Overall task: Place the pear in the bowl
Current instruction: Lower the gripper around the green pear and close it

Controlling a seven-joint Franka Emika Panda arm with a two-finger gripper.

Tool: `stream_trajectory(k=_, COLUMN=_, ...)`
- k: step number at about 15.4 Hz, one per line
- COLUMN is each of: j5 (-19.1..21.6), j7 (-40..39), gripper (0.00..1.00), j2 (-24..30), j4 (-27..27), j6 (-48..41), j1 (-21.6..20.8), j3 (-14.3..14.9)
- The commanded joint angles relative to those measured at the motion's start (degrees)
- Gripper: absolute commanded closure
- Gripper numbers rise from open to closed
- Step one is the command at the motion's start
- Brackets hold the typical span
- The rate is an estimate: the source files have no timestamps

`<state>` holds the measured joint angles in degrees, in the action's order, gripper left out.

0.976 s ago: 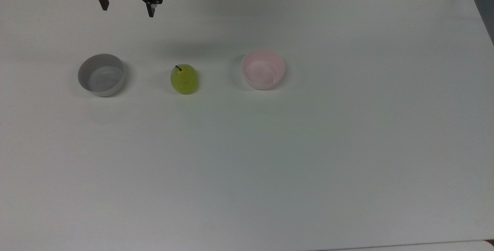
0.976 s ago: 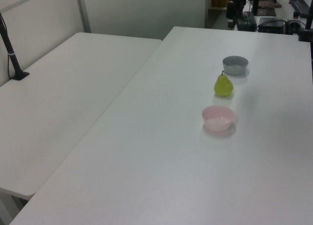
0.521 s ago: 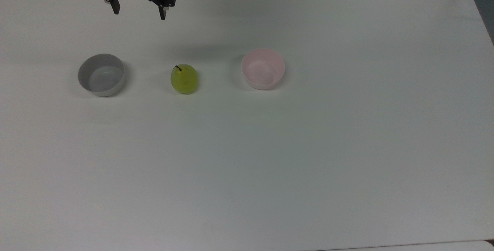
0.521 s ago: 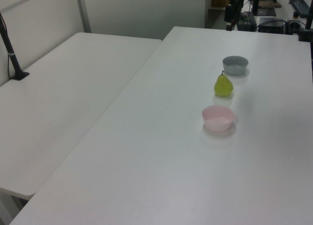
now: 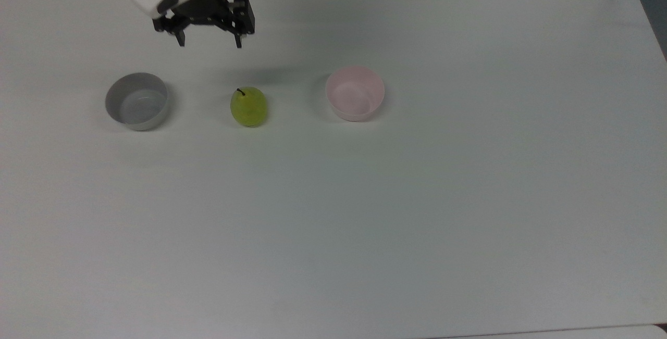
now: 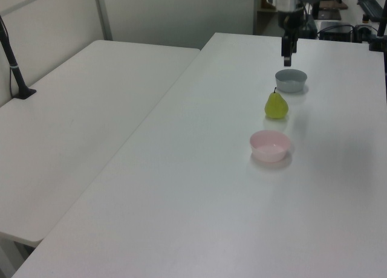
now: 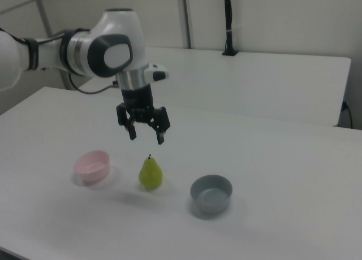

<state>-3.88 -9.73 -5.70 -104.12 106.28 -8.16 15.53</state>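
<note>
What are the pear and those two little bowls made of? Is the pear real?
The pear looks glossy, evenly yellow-green and slightly translucent, so probably plastic or wax; I can't be sure. The pink bowl and grey bowl look like thin, smooth, moulded plastic with a soft sheen.

Colours: pear yellow-green with dark stem, bowl pale pink and plain, second bowl grey, tool black on a white arm, surface plain white.
</note>
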Motion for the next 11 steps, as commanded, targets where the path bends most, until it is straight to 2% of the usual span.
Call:
stream_trajectory(k=1, j5=-3.5, j7=-0.3, gripper=0.00, j2=-0.9, j4=-6.9, j6=7.8, j1=-1.5, j3=-1.4)
stream_trajectory(k=4, j5=-5.1, j7=-0.3, gripper=0.00, j2=-2.3, j4=-10.0, j6=12.5, j1=-2.2, j3=-1.6)
stream_trajectory(k=11, j5=-5.1, j7=-0.2, gripper=0.00, j2=-8.0, j4=-10.7, j6=18.0, j1=-4.1, j3=-1.6)
